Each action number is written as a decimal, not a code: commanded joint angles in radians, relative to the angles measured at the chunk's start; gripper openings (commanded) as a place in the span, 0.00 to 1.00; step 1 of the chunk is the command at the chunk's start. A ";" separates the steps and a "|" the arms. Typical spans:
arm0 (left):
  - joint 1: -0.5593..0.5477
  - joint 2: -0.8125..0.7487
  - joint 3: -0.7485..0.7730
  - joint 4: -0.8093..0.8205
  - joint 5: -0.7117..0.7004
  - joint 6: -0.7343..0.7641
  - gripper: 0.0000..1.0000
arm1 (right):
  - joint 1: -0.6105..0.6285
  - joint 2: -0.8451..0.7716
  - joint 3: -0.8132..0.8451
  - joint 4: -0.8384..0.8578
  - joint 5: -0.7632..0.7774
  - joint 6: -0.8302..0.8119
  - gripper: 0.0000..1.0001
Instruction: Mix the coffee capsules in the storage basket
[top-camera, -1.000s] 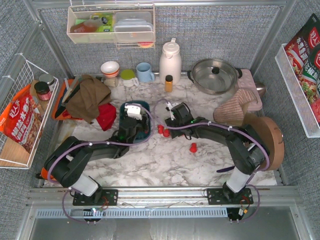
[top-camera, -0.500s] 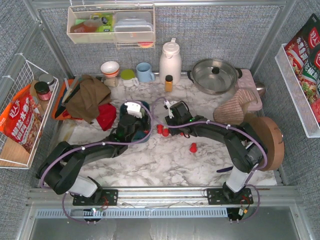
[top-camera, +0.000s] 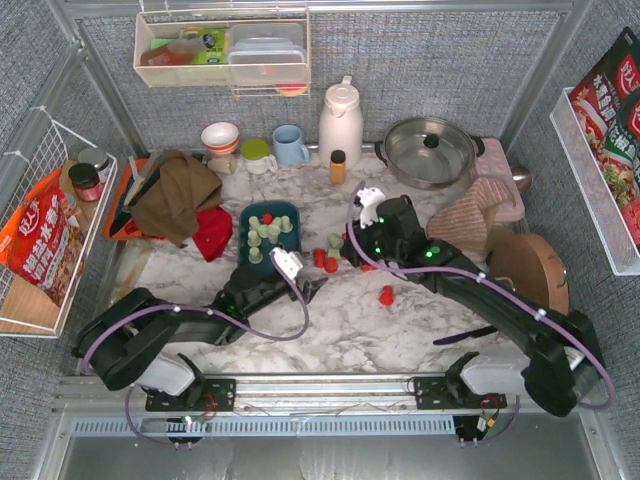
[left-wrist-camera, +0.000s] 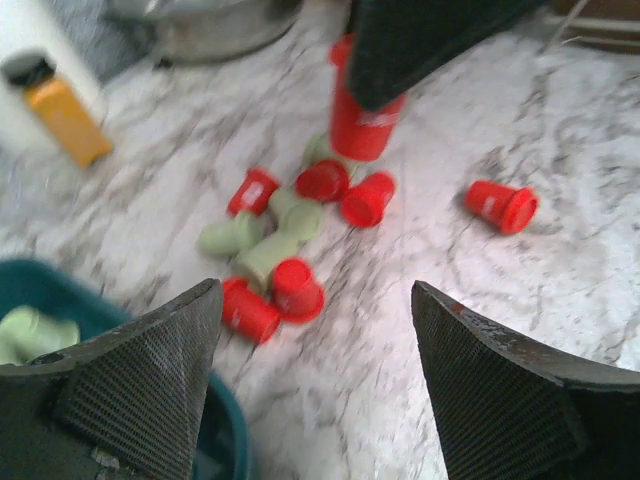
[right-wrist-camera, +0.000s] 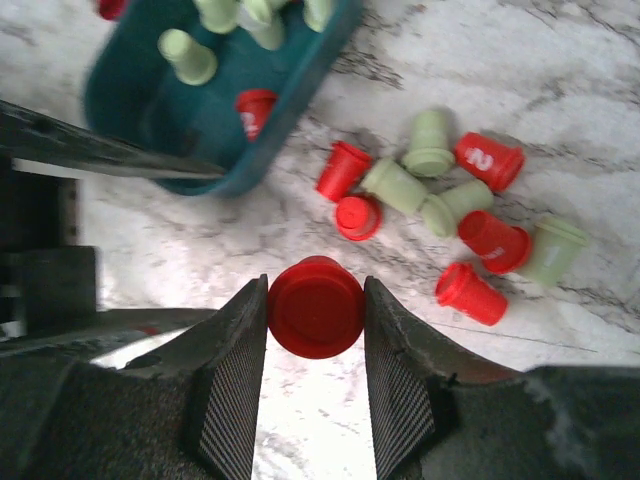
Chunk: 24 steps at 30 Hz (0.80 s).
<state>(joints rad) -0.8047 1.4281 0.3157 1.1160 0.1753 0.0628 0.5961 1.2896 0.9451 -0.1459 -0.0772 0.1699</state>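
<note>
The dark teal storage basket (top-camera: 268, 232) holds several mint green capsules and one red one; it also shows in the right wrist view (right-wrist-camera: 300, 90) and as a corner in the left wrist view (left-wrist-camera: 228, 448). A heap of red and green capsules (top-camera: 328, 255) lies on the marble right of it, also seen in the wrist views (left-wrist-camera: 290, 220) (right-wrist-camera: 440, 200). One red capsule (top-camera: 385, 295) lies apart. My right gripper (right-wrist-camera: 315, 310) is shut on a red capsule (right-wrist-camera: 315, 305) above the table by the heap (top-camera: 357, 248). My left gripper (top-camera: 312, 288) (left-wrist-camera: 315, 300) is open and empty, near the basket's front right corner.
An orange, black-capped bottle (top-camera: 337, 165), white thermos (top-camera: 340, 120), blue mug (top-camera: 290, 145) and steel pot (top-camera: 430, 150) stand at the back. A brown cloth (top-camera: 175, 195) and red cloth (top-camera: 212, 232) lie left of the basket. A pink mitt (top-camera: 470, 215) and round wooden board (top-camera: 530, 270) are right.
My left gripper has pulled back out of the basket toward the near side and right. My right arm has swung right and lifted well up, gripper still by the heap.
</note>
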 joint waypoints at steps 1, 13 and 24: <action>-0.037 0.070 0.009 0.311 0.138 0.099 0.84 | 0.000 -0.085 -0.017 0.022 -0.134 0.065 0.30; -0.095 0.171 0.037 0.522 0.093 0.111 0.71 | 0.001 -0.151 -0.045 0.063 -0.283 0.148 0.30; -0.117 0.163 0.030 0.517 0.048 0.126 0.30 | 0.001 -0.134 -0.053 0.097 -0.297 0.189 0.44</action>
<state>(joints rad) -0.9203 1.5974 0.3508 1.5841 0.2607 0.1833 0.5957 1.1587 0.8955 -0.0830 -0.3641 0.3378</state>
